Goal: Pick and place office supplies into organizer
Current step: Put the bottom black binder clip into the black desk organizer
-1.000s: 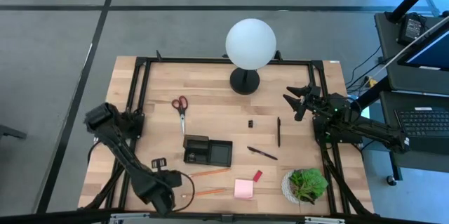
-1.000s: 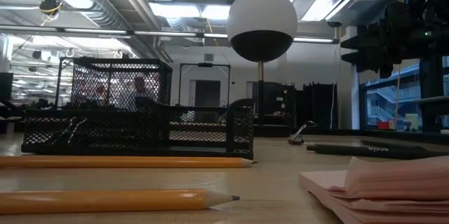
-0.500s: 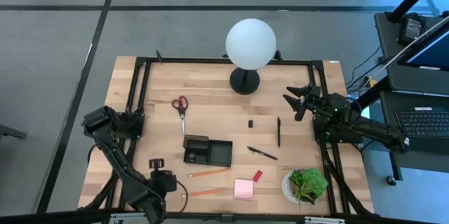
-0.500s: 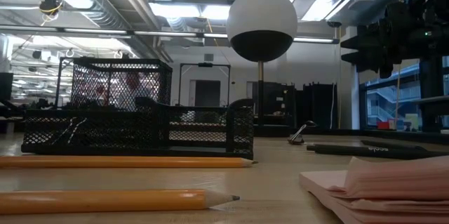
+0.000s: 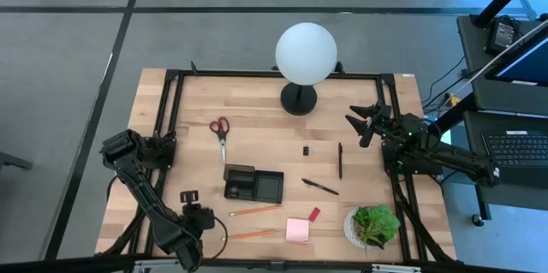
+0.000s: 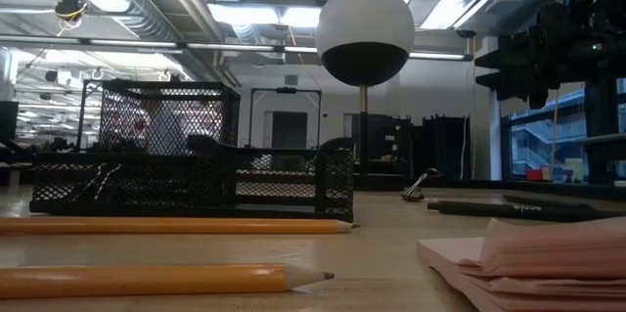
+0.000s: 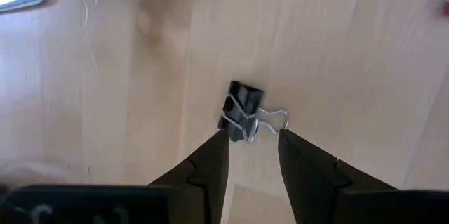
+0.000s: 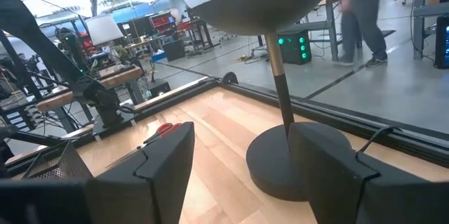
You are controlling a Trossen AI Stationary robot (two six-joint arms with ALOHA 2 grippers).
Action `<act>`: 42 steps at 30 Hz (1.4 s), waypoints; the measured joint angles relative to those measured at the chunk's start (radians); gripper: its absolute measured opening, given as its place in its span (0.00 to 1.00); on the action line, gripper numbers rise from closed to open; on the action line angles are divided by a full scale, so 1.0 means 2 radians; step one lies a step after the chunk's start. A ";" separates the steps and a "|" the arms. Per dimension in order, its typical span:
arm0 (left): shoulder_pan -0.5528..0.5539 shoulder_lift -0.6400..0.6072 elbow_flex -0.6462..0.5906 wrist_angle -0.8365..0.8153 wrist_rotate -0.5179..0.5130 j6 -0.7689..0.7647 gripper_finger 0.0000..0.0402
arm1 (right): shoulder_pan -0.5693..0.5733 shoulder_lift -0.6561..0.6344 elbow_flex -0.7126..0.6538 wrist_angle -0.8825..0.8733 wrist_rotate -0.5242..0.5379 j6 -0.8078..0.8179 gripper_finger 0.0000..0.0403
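Observation:
My left gripper [image 7: 252, 134] points down at the table's near left part [image 5: 188, 197], fingers apart. A small black binder clip [image 7: 243, 107] lies on the wood just past the fingertips, its wire handles [image 7: 272, 119] reaching in between them. The black organizer [image 5: 253, 184] stands to the right of it. Scissors [image 5: 220, 129], two pens [image 5: 340, 160] [image 5: 319, 186], two pencils [image 5: 254, 210] [image 5: 252, 234], a pink pad [image 5: 298, 230], a red eraser [image 5: 313, 215] and another clip [image 5: 306, 150] lie on the table. My right gripper [image 5: 364, 123] waits open, held level at the far right. My left gripper comes at the clip from above with one fingertip [image 7: 219, 140] at the clip's body and the other [image 7: 291, 140] beside the wire handles [image 7: 275, 120]. The clip lies flat on the table. Whether either fingertip touches it, I cannot tell.
A white globe lamp [image 5: 305, 53] on a round black base [image 5: 299, 98] stands at the far middle. A green potted plant [image 5: 375, 224] sits near the right front corner. A black frame [image 5: 171, 102] runs around the tabletop.
My left arm has swung a little toward the table's left edge and its wrist has turned; the gripper stays over the same near-left patch of table. The right arm has kept still.

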 joint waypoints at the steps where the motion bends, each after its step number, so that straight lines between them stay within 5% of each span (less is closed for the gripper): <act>1: 0.000 0.000 0.000 0.000 -0.001 0.000 0.30 | 0.000 0.000 0.000 0.000 0.000 0.000 0.59; 25: 0.003 0.038 0.000 0.002 -0.008 0.022 0.29 | 0.000 0.000 0.000 0.000 0.000 -0.011 0.59; 42: 0.003 0.038 0.000 -0.002 -0.012 0.021 0.02 | 0.000 0.000 0.000 0.000 0.000 -0.013 0.59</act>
